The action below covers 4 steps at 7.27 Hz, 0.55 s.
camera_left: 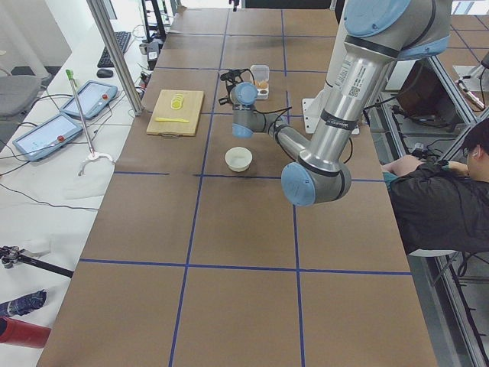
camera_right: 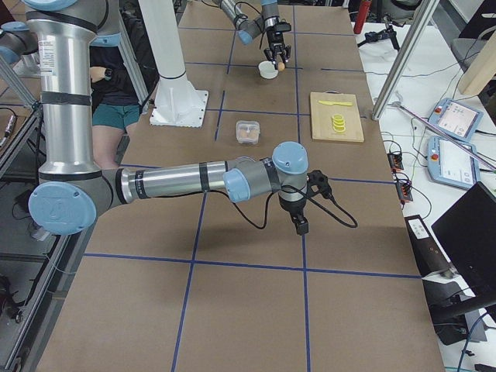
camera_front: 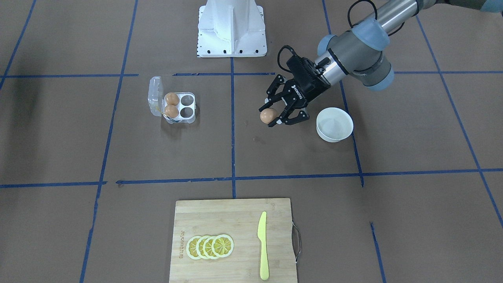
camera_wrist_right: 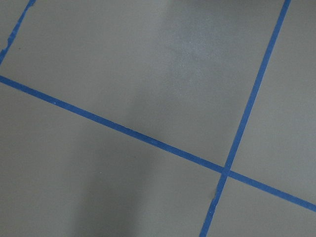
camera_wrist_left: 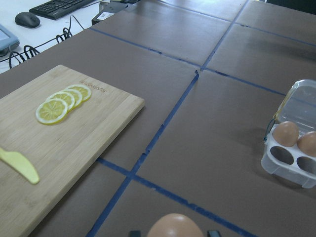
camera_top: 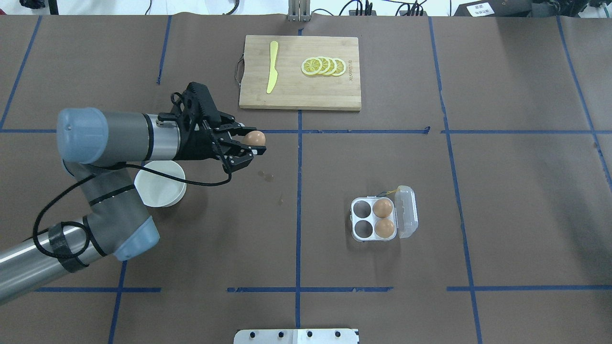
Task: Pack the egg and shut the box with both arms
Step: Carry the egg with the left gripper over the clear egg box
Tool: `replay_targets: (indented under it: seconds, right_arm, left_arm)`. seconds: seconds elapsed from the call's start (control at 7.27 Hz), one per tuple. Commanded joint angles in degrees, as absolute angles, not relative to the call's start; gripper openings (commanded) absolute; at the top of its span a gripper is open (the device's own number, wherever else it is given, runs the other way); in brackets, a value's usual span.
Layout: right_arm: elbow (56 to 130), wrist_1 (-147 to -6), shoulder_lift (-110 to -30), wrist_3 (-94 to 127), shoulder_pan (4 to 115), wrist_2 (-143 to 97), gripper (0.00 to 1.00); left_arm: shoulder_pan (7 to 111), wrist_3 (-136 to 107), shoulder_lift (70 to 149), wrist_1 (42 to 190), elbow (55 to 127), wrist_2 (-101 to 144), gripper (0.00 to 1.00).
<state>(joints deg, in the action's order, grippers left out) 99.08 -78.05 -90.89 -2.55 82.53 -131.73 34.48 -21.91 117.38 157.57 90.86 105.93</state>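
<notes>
My left gripper is shut on a tan-brown egg and holds it above the table, between the white bowl and the box. In the overhead view that gripper and its egg are left of the centre line. The egg also shows at the bottom edge of the left wrist view. The clear box lies open with its lid folded back. It holds two eggs in the cells beside the lid; the two other cells are empty. My right gripper shows only in the exterior right view, and it is open.
The white bowl stands under my left forearm and looks empty. A bamboo cutting board with lemon slices and a yellow knife lies at the table's far side. The white pedestal base stands at the robot's side.
</notes>
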Motion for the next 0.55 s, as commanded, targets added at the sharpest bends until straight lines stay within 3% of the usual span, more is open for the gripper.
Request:
replay_targets:
  seconds: [0.0, 0.28, 0.41]
  right_arm:
    - [99.1, -78.0, -90.9, -2.5, 82.5, -131.7, 1.0]
    - [99.1, -78.0, -91.0, -2.5, 82.6, -131.7, 1.0]
    - [99.1, -78.0, -91.0, -2.5, 82.7, -131.7, 1.0]
  left_arm:
    - [28.5, -22.0, 120.1, 159.2, 90.4, 98.0, 0.09]
    - [21.1, -21.8, 122.5, 168.1, 84.3, 91.4, 0.08]
    - [17.3, -21.5, 124.9, 168.2, 82.1, 87.0, 0.14]
